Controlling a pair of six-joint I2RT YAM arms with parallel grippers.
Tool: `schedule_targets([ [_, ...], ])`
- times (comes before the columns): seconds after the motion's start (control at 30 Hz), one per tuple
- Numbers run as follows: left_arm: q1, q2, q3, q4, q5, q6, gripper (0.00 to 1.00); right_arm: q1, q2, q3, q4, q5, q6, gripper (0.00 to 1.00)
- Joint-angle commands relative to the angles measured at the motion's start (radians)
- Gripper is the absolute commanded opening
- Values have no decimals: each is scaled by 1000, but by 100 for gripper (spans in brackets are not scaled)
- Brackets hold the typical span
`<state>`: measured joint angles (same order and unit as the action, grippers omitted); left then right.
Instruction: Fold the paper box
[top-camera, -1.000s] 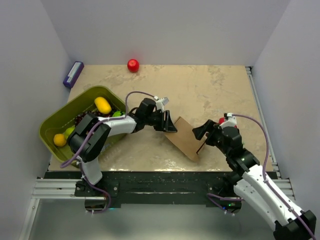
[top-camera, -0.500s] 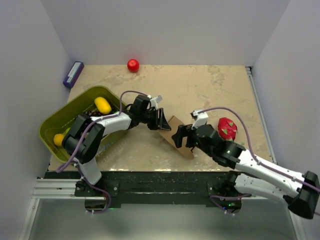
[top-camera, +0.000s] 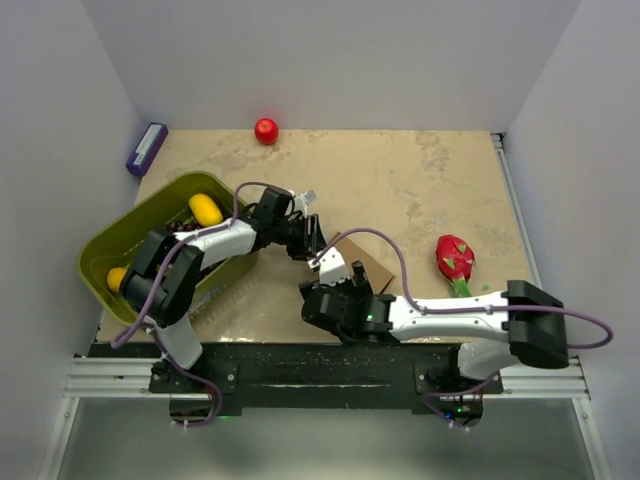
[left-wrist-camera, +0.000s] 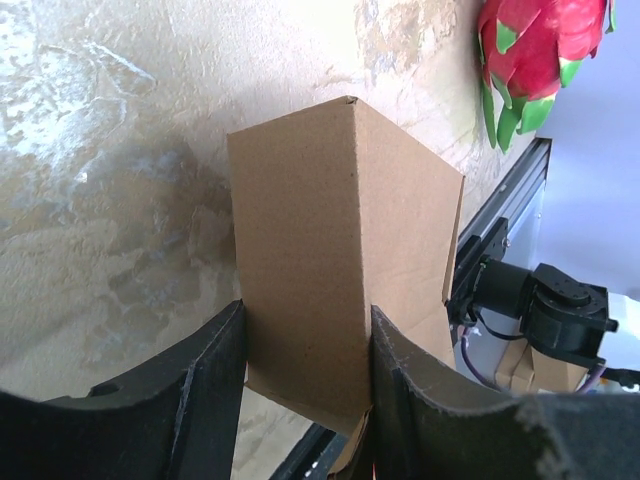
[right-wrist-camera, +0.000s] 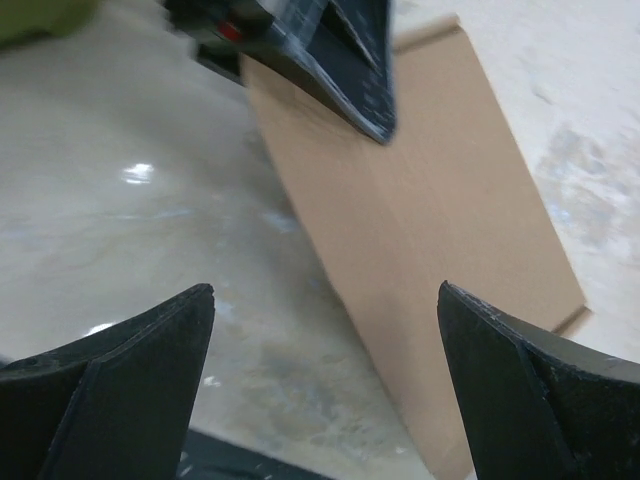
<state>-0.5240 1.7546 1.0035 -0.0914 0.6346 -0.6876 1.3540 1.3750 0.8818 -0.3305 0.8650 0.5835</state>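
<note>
**Light, Bendy Cardboard, Pinched at One End**

Probably very light and easy to crush or dent. Stiff only along the creases, springy across the panels, and likely to skate on the glossy table (top-camera: 430, 170) if pushed. Best taken across the narrow walls close to a crease, or by an end flap, with gentle pressure; not by the middle of a broad panel.

Plain brown, unprinted, thin: a paper box (left-wrist-camera: 340, 230) raised into a slim sleeve, with one sharp crease along its length and raw-cut ends. Set just toward 6 o'clock from the table's middle in the top view, long axis running from 10 to 4 o'clock; resting or slightly lifted, cannot tell.

Clamped at the 10 o'clock end by the left end effector (left-wrist-camera: 305, 330), about half closed, one finger against each side wall.

Spread wide and holding nothing: the right end effector (right-wrist-camera: 325, 295), near the box's 7 o'clock side, facing a broad panel.
</note>
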Motion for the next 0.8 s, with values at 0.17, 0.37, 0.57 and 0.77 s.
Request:
schedule_targets([
  [0.17,48,-118,44,-114,103,49,28,4,229,92,-183,330,174,95],
  [0.37,50,-159,37,-179,138,82,28,7,352,170,-321,449,274,95],
  [0.57,50,-185,30,-252,163,129,32,16,633,393,-910,592,786,68],
  [0.77,51,-211,29,-249,160,140,48,34,711,474,-1085,608,908,54],
])
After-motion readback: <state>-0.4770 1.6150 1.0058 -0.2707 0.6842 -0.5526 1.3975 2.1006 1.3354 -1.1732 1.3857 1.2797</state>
